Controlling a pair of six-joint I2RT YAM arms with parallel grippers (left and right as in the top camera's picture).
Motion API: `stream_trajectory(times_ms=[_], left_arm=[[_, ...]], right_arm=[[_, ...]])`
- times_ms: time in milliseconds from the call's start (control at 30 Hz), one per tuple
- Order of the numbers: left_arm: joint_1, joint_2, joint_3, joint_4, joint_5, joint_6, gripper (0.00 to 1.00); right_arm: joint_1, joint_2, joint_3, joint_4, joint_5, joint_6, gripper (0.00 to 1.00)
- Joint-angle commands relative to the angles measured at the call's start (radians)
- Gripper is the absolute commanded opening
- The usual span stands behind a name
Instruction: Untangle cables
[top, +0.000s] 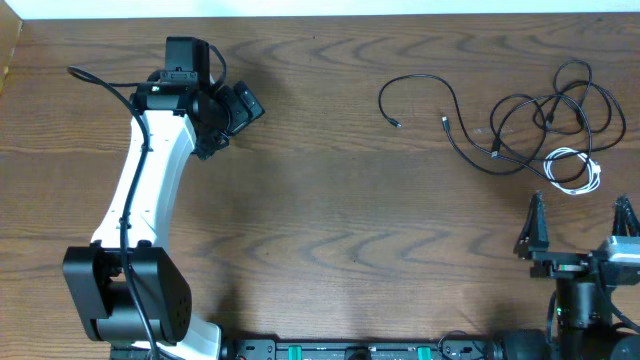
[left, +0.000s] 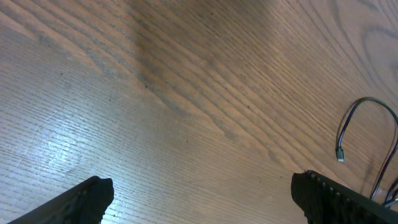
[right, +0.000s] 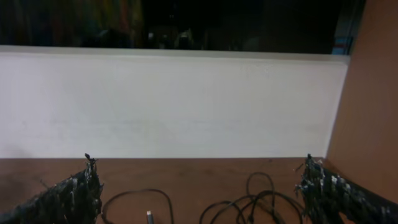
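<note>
The thin black cables (top: 545, 110) lie in a loose tangle of crossing loops on the far right part of the brown wooden table (top: 330, 230). A small coiled white cable (top: 573, 173) touches the near side of this tangle. One black strand, ending in a silver-tipped plug (top: 398, 123), reaches out to the left in an open arc.

The right gripper (top: 580, 225) is held high above the table, with its two fingers wide apart and nothing between them. The left gripper (left: 202, 199) is well apart from the cables, over bare wood, and its fingers are also spread and empty.

I think the main danger is a pinch that takes two crossing strands together, because pulling would then tighten the knot instead of opening it. A pull on one strand alone may also drag the whole light bundle across the smooth wood, or toward the right edge, which is close. A plug could catch inside a loop. The cords lie flat, so the fingers may scrape the table or slip off.

I can read no brand, label or writing in any view.
</note>
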Motion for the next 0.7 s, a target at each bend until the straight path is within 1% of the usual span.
stream_trajectory(times_ms=[0, 333, 600, 667], left_arm=[[0.003, 0.000, 0.000, -0.003, -0.003, 0.003, 0.98], [0.003, 0.000, 0.000, -0.003, -0.003, 0.003, 0.98], [0.003, 0.000, 0.000, -0.003, -0.003, 0.003, 0.98], [0.002, 0.000, 0.000, -0.003, -0.003, 0.003, 0.98]], right_arm=[[0.005, -0.024, -0.035, 0.014, -0.006, 0.017, 0.99], [-0.002, -0.099, -0.108, 0.051, -0.018, 0.016, 0.99], [-0.015, -0.103, -0.182, 0.174, -0.056, 0.013, 0.99], [-0.015, -0.103, -0.210, 0.231, -0.056, 0.013, 0.99]])
